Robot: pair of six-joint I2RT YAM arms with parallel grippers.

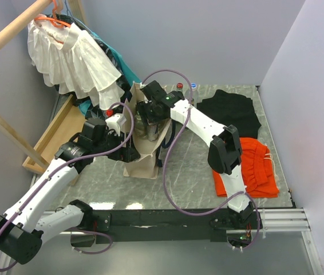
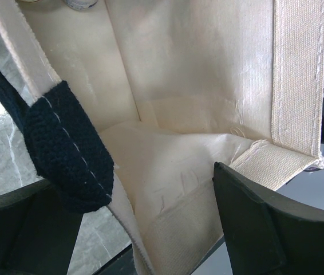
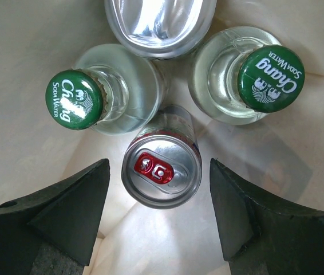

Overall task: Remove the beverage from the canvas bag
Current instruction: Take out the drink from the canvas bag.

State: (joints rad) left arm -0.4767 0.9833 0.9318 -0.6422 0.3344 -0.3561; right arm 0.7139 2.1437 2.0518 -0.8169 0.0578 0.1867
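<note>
The left tool (image 2: 133,189) is spread over the rim of the bag (image 1: 142,157), which stands on the desk (image 1: 190,166). Inside the bag, a can (image 3: 161,172) stands by two glass bottles (image 3: 116,91). The right tool (image 3: 159,166) is spread around the can and is not touching it. I think the can is smooth, slippery and easy to dent. Squeeze its sides softly, near the top.

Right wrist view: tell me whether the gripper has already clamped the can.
No, the can stands between the right gripper's spread fingers, with the bag's pale cloth showing on both sides.
</note>
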